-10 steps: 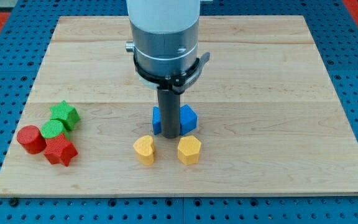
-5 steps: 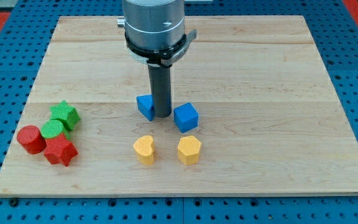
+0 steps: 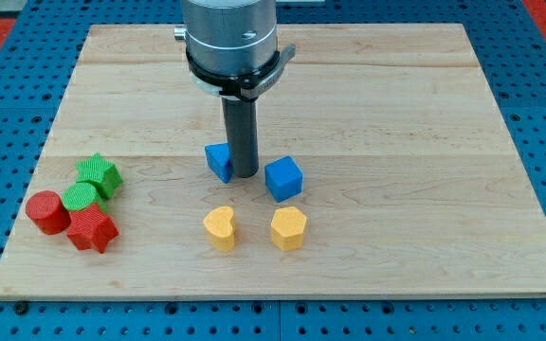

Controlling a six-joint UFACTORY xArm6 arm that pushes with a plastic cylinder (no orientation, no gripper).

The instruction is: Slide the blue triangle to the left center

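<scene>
1. The blue triangle (image 3: 219, 162) lies near the middle of the worktop (image 3: 396, 114), well short of the left centre it is bound for, so I judge the slide just begun.
2. Nearest the view's bottom, taking the blue triangle as landmark: a yellow heart (image 3: 220, 227) below it, and a yellow hexagon-like block (image 3: 288, 227) below and to its right.
3. Far to the triangle's left and slightly lower sits a tight cluster: red star (image 3: 91, 229), red cylinder (image 3: 46, 211), green cylinder (image 3: 80, 198) and green star (image 3: 99, 175).
4. A blue cube (image 3: 283, 178) stands just right of the triangle, apart from it.
5. My tip (image 3: 245, 175) rests against the triangle's right side, between it and the cube. This tool is a plain rod with nothing to open or close; it only pushes.
6. The rod stands upright, the grey arm body directly above, beyond the triangle.
7. Next move, as I judge it: push leftward, keeping above the cluster so the green star is not struck.
</scene>
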